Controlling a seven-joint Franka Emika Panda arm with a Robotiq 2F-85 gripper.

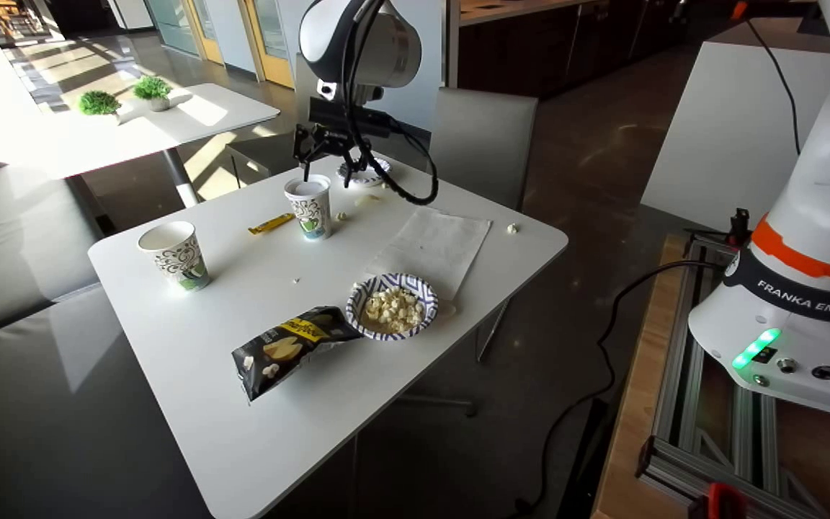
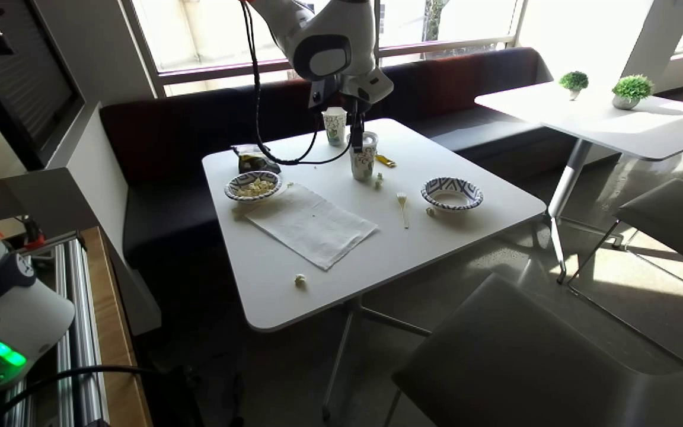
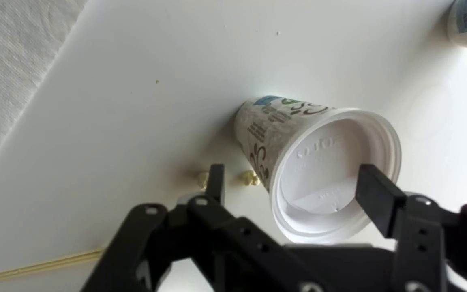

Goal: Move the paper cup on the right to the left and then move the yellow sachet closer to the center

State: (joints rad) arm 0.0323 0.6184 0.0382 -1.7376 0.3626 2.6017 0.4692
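Standing well to the left of the jaws in an exterior view is an open-topped white paper cup with scrolled green print (image 1: pixel 179 261), upright on the white round-cornered table (image 1: pixel 249 288). Next comes the flat yellow sachet (image 1: pixel 271 223), lying on the tabletop to the left of the jaws and below them. A black-and-yellow snack bag (image 1: pixel 294 347) rests left of the jaws and far lower in the frame.

Directly beneath the jaws, the task's cup, a lidded white paper cup with matching print (image 1: pixel 311 210), stands upright on the table. The black two-finger gripper (image 1: pixel 327 179) has its jaws apart. In the wrist view one finger (image 3: pixel 377 198) crosses the lid's edge; contact cannot be told. A pale popcorn piece (image 3: pixel 250 177) shows between the fingers.

To the right of the jaws in both exterior views is a blue-and-white patterned bowl (image 2: pixel 466 188); a pale slender fork (image 2: pixel 403 207) lies right of and below them. Lower right of the jaws in an exterior view are a patterned bowl of popcorn (image 1: pixel 426 295) and a white paper napkin (image 1: pixel 431 249). Farthest right of the jaws on the table sits a lone popcorn piece (image 1: pixel 512 228).
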